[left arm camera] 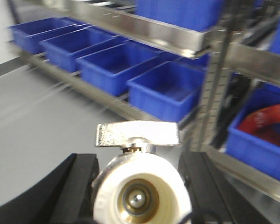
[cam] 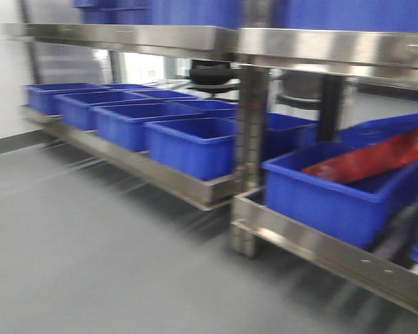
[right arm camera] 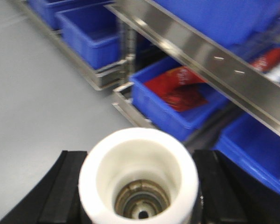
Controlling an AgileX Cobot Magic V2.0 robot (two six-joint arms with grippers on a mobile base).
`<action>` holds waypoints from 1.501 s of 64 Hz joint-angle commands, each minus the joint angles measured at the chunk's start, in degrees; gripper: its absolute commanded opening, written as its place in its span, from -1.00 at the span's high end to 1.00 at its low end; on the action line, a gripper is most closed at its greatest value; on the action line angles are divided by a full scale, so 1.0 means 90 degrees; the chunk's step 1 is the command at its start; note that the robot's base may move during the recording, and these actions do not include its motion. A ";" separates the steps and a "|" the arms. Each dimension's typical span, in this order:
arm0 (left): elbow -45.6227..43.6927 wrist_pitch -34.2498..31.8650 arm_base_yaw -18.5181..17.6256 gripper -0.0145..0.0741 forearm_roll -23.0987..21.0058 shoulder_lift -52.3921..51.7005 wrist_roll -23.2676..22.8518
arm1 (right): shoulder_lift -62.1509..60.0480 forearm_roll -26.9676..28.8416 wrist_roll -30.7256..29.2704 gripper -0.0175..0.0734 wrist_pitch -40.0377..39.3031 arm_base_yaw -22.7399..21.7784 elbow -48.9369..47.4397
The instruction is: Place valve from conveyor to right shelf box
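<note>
My left gripper (left arm camera: pixel 141 186) is shut on a valve (left arm camera: pixel 140 189) with a white end, a brass bore and a silver butterfly handle on top. A second valve (right arm camera: pixel 138 179), white-ended with a brass bore, sits clamped in my shut right gripper (right arm camera: pixel 139 186). The shelf (cam: pixel 216 38) of steel stands ahead with rows of blue boxes. On the right section, one blue box (cam: pixel 338 188) holds a red packet (cam: pixel 373 158); the same blue box (right arm camera: pixel 177 105) shows in the right wrist view. The conveyor is out of view. No gripper shows in the front view.
Several empty blue boxes (cam: pixel 188 142) line the left lower shelf. A steel upright post (cam: pixel 251 160) splits the two shelf sections. More blue boxes sit on the upper level. Grey floor (cam: pixel 90 257) lies in front of the shelf. All views are motion-blurred.
</note>
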 commanded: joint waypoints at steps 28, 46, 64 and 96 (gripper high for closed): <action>-0.0076 -0.0371 -0.0023 0.92 -0.0073 -0.0079 -0.0031 | -0.0094 -0.0053 -0.0060 0.95 -0.0424 0.0012 -0.0108; -0.0076 -0.0371 -0.0023 0.92 -0.0073 -0.0079 -0.0031 | -0.0094 -0.0053 -0.0060 0.95 -0.0424 0.0012 -0.0108; -0.0076 -0.0371 -0.0023 0.92 -0.0073 -0.0079 -0.0031 | -0.0094 -0.0053 -0.0060 0.95 -0.0424 0.0012 -0.0108; -0.0076 -0.0371 -0.0023 0.92 -0.0073 -0.0079 -0.0031 | -0.0094 -0.0053 -0.0060 0.95 -0.0424 0.0012 -0.0108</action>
